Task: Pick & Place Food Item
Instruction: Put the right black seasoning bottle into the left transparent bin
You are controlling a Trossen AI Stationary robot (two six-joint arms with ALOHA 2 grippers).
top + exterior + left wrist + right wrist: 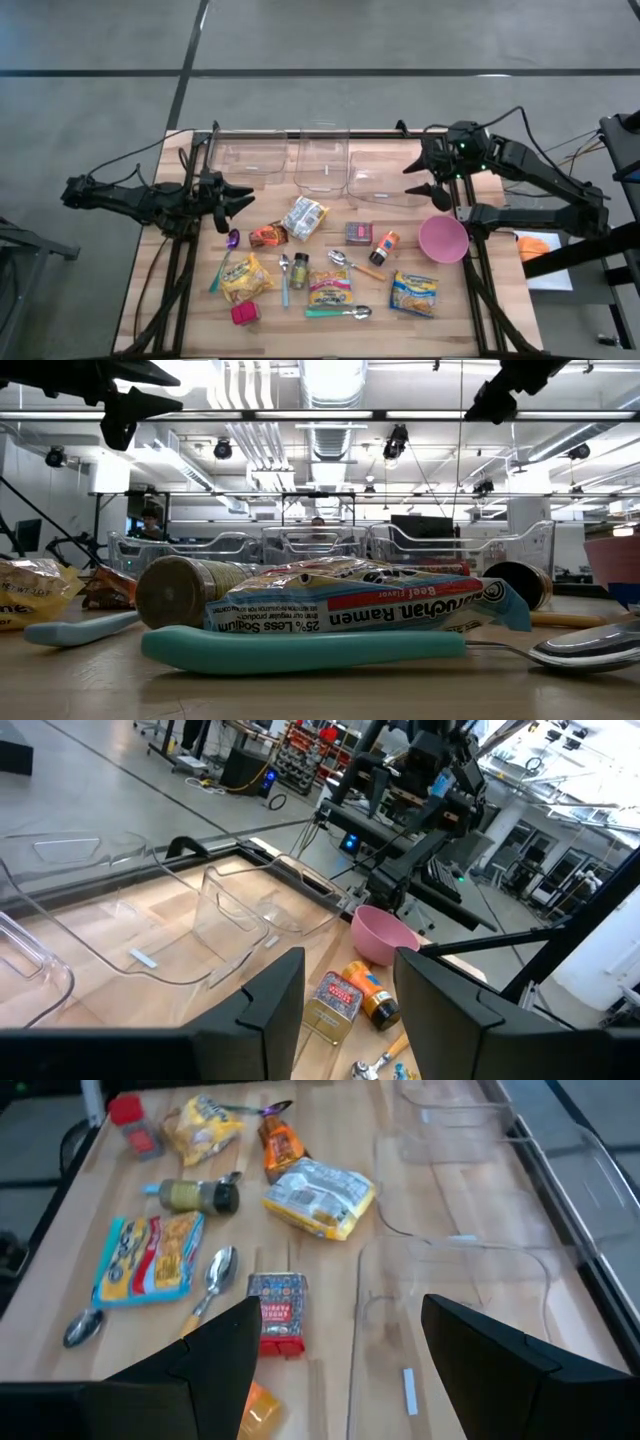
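Left wrist view shows the left gripper (345, 995) with its fingers parted by a moderate gap and nothing between them, aimed across the surface (170, 270) toward the pink bowl (384, 932). From above, this gripper (240, 197) hangs at the left edge, clear of every item, which reads as a waiting pose. The right gripper (335, 1350) likewise holds nothing, its fingers spread wider; it hovers (425, 180) by the far right corner, high above the rightmost of three clear bins (385, 180). Neither arm has yet committed to a pick, I judge.

Food lies scattered mid-surface, well apart from both grippers: a silver ramen packet (305, 217), a yellow ramen packet (413, 293), a spice jar (299, 270), a small red box (359, 233). All three clear bins at the far edge look empty, as does the pink bowl (443, 238), so nothing appears placed so far.
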